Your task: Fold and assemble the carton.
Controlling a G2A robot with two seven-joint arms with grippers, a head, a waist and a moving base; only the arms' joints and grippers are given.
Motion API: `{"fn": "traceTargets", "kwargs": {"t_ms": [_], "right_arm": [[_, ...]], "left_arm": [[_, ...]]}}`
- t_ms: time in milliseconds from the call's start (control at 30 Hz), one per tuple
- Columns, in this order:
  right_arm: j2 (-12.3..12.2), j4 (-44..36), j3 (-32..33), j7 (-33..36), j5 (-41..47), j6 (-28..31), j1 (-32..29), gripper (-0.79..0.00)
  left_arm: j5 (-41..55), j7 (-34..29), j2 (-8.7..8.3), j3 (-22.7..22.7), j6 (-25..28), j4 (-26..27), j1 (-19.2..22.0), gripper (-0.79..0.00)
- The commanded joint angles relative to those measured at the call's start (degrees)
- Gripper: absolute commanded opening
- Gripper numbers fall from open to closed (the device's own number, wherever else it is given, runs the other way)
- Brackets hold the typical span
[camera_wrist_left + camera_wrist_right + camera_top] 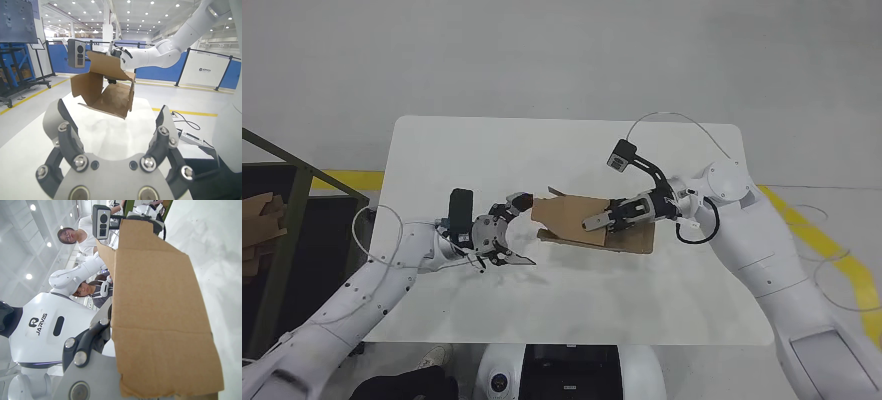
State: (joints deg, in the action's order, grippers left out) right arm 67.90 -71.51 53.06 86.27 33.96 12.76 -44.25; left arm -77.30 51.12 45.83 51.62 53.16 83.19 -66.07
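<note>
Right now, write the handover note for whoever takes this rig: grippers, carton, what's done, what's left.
Left gripper: jaws wide open, empty, facing the open end of the carton without touching it.
Right gripper: shut on the carton's upper panel, holding it tilted over the table.
Carton: opened into a tube, end flaps sticking out unfolded.
Done: body opened up.
Left: fold the flaps in and close the ends.

The brown cardboard carton (567, 212) hangs mid-frame above the white rectangular tabletop (542, 150), left end effector (524, 230) just left.
</note>
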Motion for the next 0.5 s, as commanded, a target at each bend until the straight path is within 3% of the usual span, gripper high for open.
{"fn": "traceTargets", "kwargs": {"t_ms": [0, 467], "right_arm": [[-0.01, -0.13, 0.05, -0.05, -0.03, -0.1, -0.03, -0.785], [0.07, -0.68, -0.23, -0.22, -0.27, -0.2, -0.17, -0.785]], "left_arm": [[-0.29, 0.18, -0.04, 0.0, -0.17, 0.03, -0.47, 0.0], [-0.06, -2.18, 1.27, -3.82, 2.19, 1.73, 3.36, 0.0]]}}
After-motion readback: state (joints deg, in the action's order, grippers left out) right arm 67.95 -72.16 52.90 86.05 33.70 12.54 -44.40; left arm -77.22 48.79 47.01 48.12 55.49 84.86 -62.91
